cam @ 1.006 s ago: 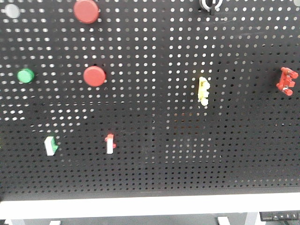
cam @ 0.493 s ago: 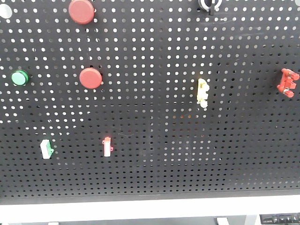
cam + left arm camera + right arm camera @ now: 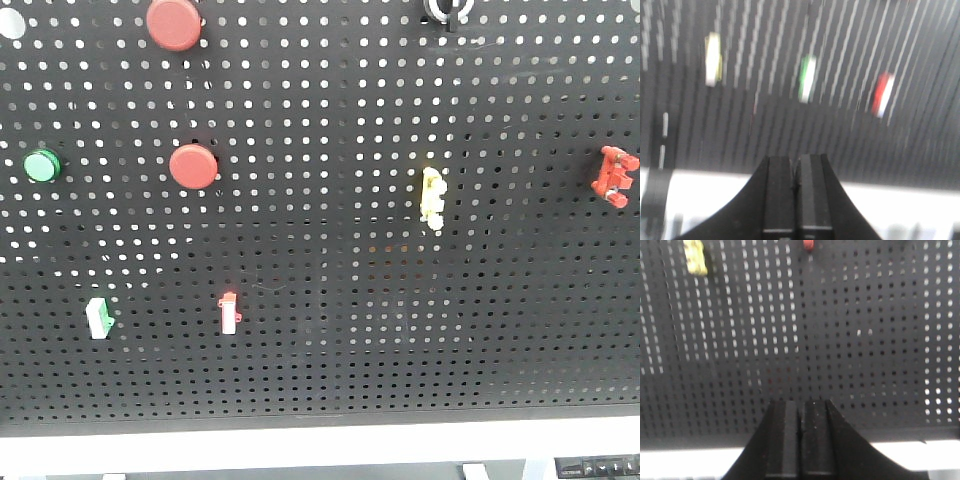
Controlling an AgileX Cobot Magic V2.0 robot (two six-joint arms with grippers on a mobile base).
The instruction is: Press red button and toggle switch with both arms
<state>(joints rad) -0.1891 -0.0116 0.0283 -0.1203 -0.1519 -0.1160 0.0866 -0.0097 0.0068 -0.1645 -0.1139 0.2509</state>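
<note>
In the front view, two round red buttons sit on the black pegboard (image 3: 330,380): one at the top left (image 3: 174,23) and one below it (image 3: 193,166). The all-red toggle switch (image 3: 614,176) is at the far right edge. Neither gripper shows in that view. In the left wrist view, my left gripper (image 3: 796,160) is shut and empty, low in front of the blurred board. In the right wrist view, my right gripper (image 3: 800,402) is shut and empty before the board's lower part. A red piece (image 3: 808,245) is cut off by the top edge there, probably the toggle switch.
A green button (image 3: 41,166), a pale yellow switch (image 3: 432,197), a white-green switch (image 3: 99,318), a white red-tipped switch (image 3: 229,313) and a black knob (image 3: 447,8) are also on the board. A white ledge (image 3: 320,445) runs below it. The yellow switch shows in the right wrist view (image 3: 695,257).
From one second ago to half a second ago, everything on the board shifted slightly left and down in the front view. Since then it has held still.
</note>
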